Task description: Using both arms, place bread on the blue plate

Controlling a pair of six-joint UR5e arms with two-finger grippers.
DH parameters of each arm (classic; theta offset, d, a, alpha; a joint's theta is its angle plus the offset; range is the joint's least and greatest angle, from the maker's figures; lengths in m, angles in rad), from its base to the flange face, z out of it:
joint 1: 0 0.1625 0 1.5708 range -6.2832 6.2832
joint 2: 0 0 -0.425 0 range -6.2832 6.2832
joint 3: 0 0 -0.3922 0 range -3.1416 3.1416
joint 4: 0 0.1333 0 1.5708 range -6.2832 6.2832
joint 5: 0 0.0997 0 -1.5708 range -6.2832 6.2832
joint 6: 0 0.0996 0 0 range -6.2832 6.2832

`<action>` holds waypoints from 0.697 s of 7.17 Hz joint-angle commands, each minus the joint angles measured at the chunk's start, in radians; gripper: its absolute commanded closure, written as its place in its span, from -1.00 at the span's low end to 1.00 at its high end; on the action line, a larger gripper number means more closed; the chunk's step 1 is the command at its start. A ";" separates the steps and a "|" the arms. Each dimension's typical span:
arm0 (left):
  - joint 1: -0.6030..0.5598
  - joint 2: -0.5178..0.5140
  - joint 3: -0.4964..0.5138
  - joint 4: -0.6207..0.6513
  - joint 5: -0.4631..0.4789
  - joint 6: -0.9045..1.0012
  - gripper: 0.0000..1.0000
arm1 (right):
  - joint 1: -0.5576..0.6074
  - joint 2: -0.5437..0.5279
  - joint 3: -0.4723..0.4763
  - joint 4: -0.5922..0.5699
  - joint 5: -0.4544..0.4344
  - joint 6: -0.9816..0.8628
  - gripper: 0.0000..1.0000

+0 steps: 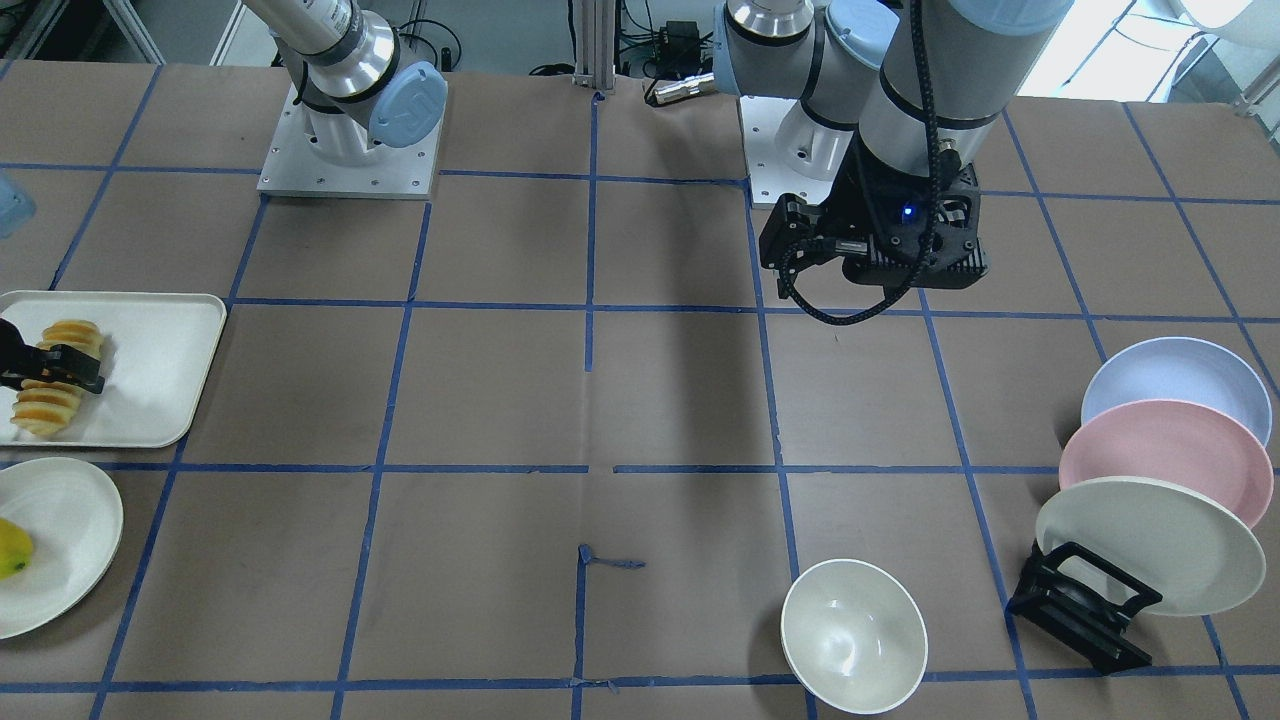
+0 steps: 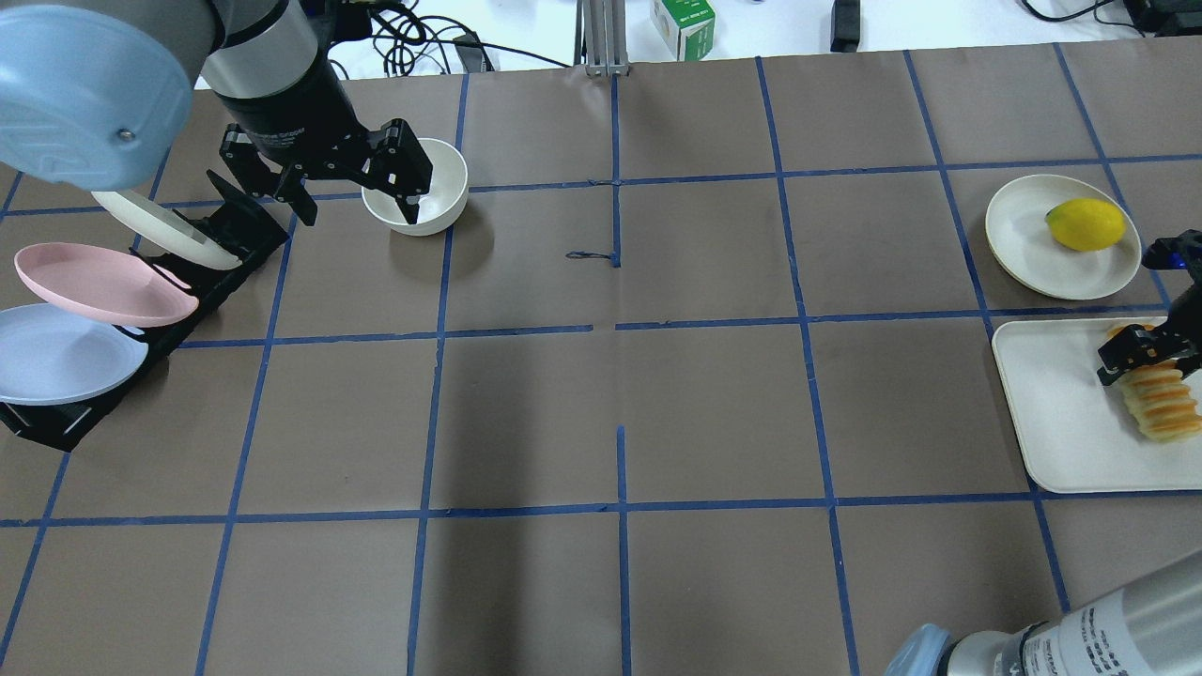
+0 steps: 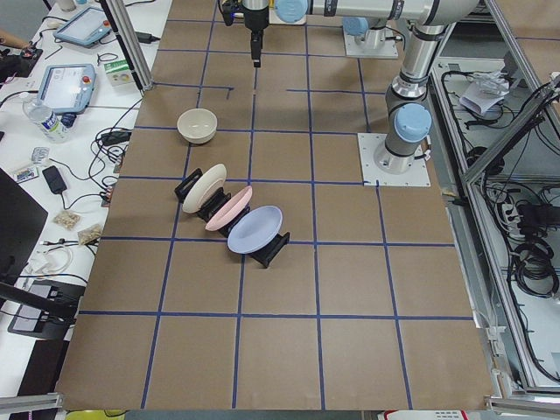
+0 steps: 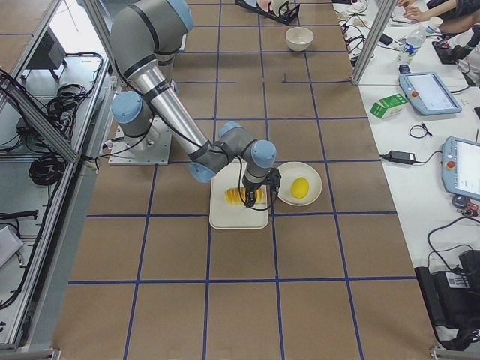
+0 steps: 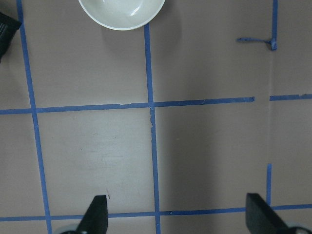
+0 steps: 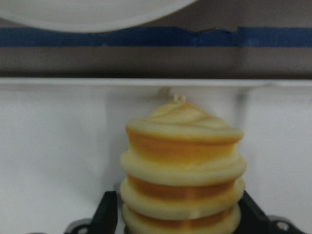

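Right pincer [image 6: 180,217] is open around the ridged yellow-orange bread loaf [image 6: 183,165], with 2 black fingers [image 6: 108,214] on either side of its soft, paler-edged slices. The loaf lies on the smooth cream-white rectangular tray [image 1: 150,370]. Just beside the tray, a round cream plate [image 1: 70,560] holds 1 glossy yellow-green fruit [image 1: 12,548]. Far across the brown paper-covered table [image 1: 500,400] from the tray, the matte pale blue round plate [image 1: 1175,385] stands tilted in a black rack [image 1: 1085,610]. A pink plate [image 1: 1165,450] and a cream-white plate [image 1: 1150,540] sit in the same rack, 3 in a row. Left pincer [image 5: 176,214] hangs wide open above bare table, well apart from the tray, with a white round bowl [image 5: 122,12] near it.
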 commanded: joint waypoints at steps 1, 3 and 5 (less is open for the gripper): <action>0.000 0.000 0.000 0.000 0.000 0.000 -1.00 | 0.000 -0.009 -0.001 0.017 -0.003 -0.001 1.00; 0.002 0.000 0.000 0.000 0.000 0.002 -1.00 | 0.000 -0.030 -0.011 0.028 -0.018 -0.004 1.00; 0.003 0.002 0.001 0.020 0.000 0.002 -1.00 | 0.011 -0.139 -0.008 0.149 -0.018 0.017 1.00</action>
